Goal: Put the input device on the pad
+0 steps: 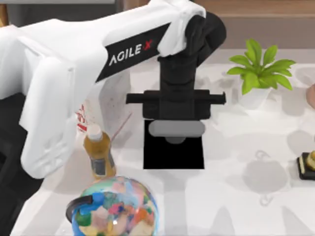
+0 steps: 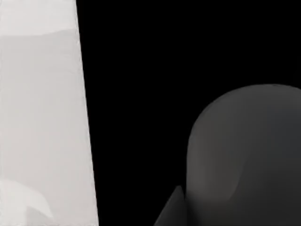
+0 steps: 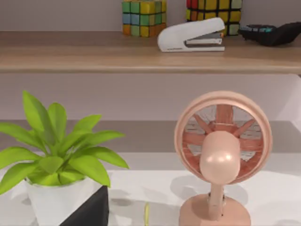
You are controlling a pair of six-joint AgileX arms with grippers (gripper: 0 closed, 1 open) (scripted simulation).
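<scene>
The black square pad lies at the middle of the table. My left arm reaches across from the left, and its gripper hangs straight over the pad's far part, covering what is under it in the top view. In the left wrist view the pad spreads dark across the middle. The input device, a rounded dark grey mouse, sits close to the camera over the pad. I cannot tell whether it rests on the pad or hangs just above it.
A white carton with red print, a yellow bottle and a many-coloured ball stand left of the pad. A potted plant and a gold-topped black item are on the right. A pink fan faces the right wrist camera.
</scene>
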